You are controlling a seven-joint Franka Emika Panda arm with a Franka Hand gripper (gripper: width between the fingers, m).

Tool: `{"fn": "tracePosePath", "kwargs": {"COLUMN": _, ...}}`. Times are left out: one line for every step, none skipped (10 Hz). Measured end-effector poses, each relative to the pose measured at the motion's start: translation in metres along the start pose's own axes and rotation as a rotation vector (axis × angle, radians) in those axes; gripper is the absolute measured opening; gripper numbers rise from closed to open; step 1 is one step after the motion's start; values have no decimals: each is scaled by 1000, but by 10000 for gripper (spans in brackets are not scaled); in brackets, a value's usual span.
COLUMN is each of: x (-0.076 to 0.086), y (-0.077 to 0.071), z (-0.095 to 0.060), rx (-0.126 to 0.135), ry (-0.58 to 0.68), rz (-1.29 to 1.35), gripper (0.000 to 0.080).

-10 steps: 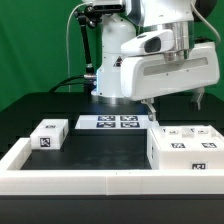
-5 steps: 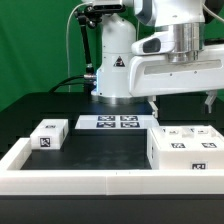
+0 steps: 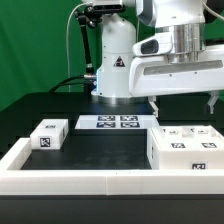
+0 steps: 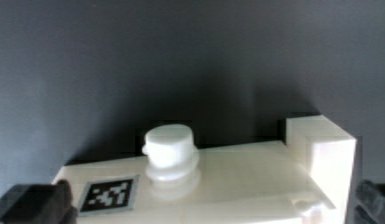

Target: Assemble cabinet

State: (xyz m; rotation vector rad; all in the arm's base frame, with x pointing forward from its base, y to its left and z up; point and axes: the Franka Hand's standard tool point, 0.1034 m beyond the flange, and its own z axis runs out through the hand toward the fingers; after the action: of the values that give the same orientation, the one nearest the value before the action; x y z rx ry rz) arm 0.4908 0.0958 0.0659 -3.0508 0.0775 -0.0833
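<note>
The cabinet body [image 3: 186,148], a large white box with black-and-white tags, lies on the table at the exterior view's right. A small white tagged block [image 3: 48,135] lies at the left. My gripper [image 3: 181,102] hangs above the cabinet body with its fingers [image 3: 152,103] spread wide, and holds nothing. In the wrist view the gripper [image 4: 203,206] looks down on a white cabinet part [image 4: 242,185] with a tag [image 4: 111,195], a round peg [image 4: 169,153] and a raised corner block [image 4: 324,150]. A dark fingertip shows at each lower corner.
The marker board [image 3: 112,122] lies flat at the back middle of the black table. A long white rail [image 3: 90,181] runs along the front and up the left side. The robot base [image 3: 115,60] stands behind the board.
One second ago the hand was twisted about its upright axis. It has turned to face the exterior camera more squarely and shifted a little to the exterior view's right. It has hardly moved in the last half second. The parts on the table have not moved.
</note>
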Motion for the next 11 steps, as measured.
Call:
{"fn": "tracePosePath", "kwargs": {"x": -1, "y": 6, "z": 6, "rx": -2, "ry": -1, "rz": -6, "gripper": 796}}
{"fn": "tracePosePath", "kwargs": {"x": -2, "y": 9, "z": 13, "rx": -1, "ry": 9, "rz": -9, "gripper": 796}}
{"fn": "tracePosePath", "kwargs": {"x": -3, "y": 10, "z": 17, "rx": 1, "ry": 12, "rz": -11, "gripper": 796}}
{"fn": "tracePosePath", "kwargs": {"x": -2, "y": 13, "z": 22, "rx": 6, "ry": 26, "rz": -21, "gripper": 796}}
{"fn": "tracePosePath", "kwargs": {"x": -1, "y": 16, "z": 26, "rx": 11, "ry": 40, "rz": -23, "gripper": 796}}
{"fn": "tracePosePath", "kwargs": {"x": -1, "y": 15, "z": 26, "rx": 11, "ry": 38, "rz": -26, "gripper": 796}}
{"fn": "tracePosePath", "kwargs": {"x": -1, "y": 15, "z": 27, "rx": 11, "ry": 37, "rz": -31, "gripper": 796}}
{"fn": "tracePosePath", "kwargs": {"x": -1, "y": 15, "z": 27, "rx": 11, "ry": 37, "rz": -35, "gripper": 796}}
{"fn": "tracePosePath", "kwargs": {"x": -2, "y": 14, "z": 27, "rx": 11, "ry": 37, "rz": -37, "gripper": 796}}
{"fn": "tracePosePath", "kwargs": {"x": -2, "y": 13, "z": 28, "rx": 11, "ry": 35, "rz": -34, "gripper": 796}}
{"fn": "tracePosePath", "kwargs": {"x": -6, "y": 8, "z": 31, "rx": 2, "ry": 28, "rz": -20, "gripper": 796}}
